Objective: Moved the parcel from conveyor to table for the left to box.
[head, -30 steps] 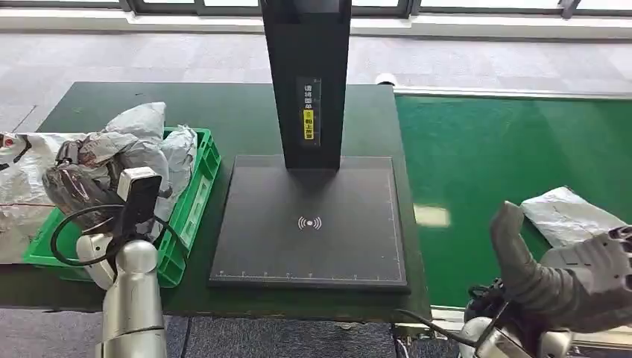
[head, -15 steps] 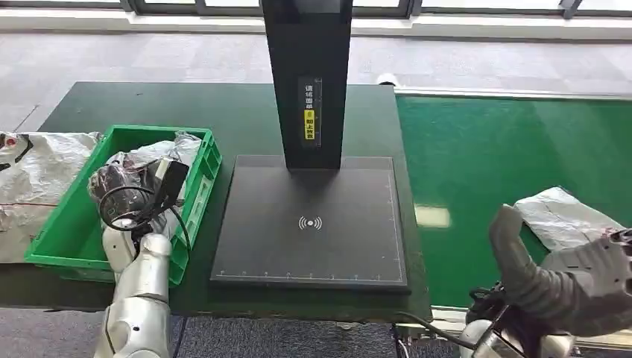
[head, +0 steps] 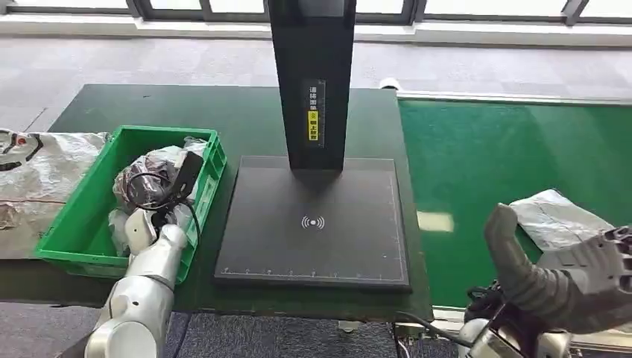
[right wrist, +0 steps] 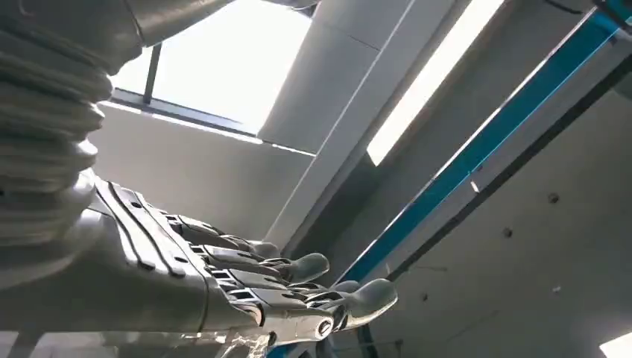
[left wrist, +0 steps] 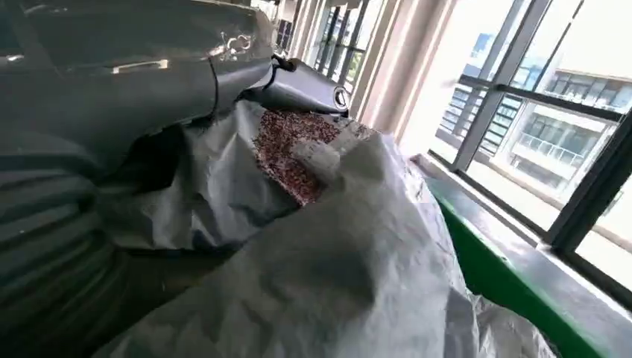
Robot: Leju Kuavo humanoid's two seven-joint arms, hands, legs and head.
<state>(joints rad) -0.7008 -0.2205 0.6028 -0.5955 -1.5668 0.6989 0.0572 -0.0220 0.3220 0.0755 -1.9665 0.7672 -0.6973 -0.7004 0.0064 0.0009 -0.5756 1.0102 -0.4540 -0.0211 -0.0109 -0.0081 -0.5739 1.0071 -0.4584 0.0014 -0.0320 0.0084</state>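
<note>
From the head view I see the left hand [head: 149, 195] down inside the green crate [head: 82, 224], which stands on the dark green table [head: 223, 119] at the left of the black scanner base [head: 313, 224]. This hand lies against a grey parcel [head: 160, 165] in the crate; in the left wrist view the thumb and the dark fingers [left wrist: 305, 86] are wrapped on the crumpled grey plastic of the bagged parcel [left wrist: 335, 261], but I read it as letting the parcel go. The right hand [head: 566, 276] is raised at the lower right, over the edge of the green conveyor [head: 484, 149], with its thumb standing up and its fingers spread, and it holds nothing; the right wrist view shows the fingers [right wrist: 298, 280] stretched out and apart. A second grey parcel [head: 559, 218] lies on the conveyor belt just behind the right hand, and I cannot tell if they touch. A black post [head: 311, 74] rises from the scanner base. At the far left edge lies a large pale sack [head: 37, 171].
</note>
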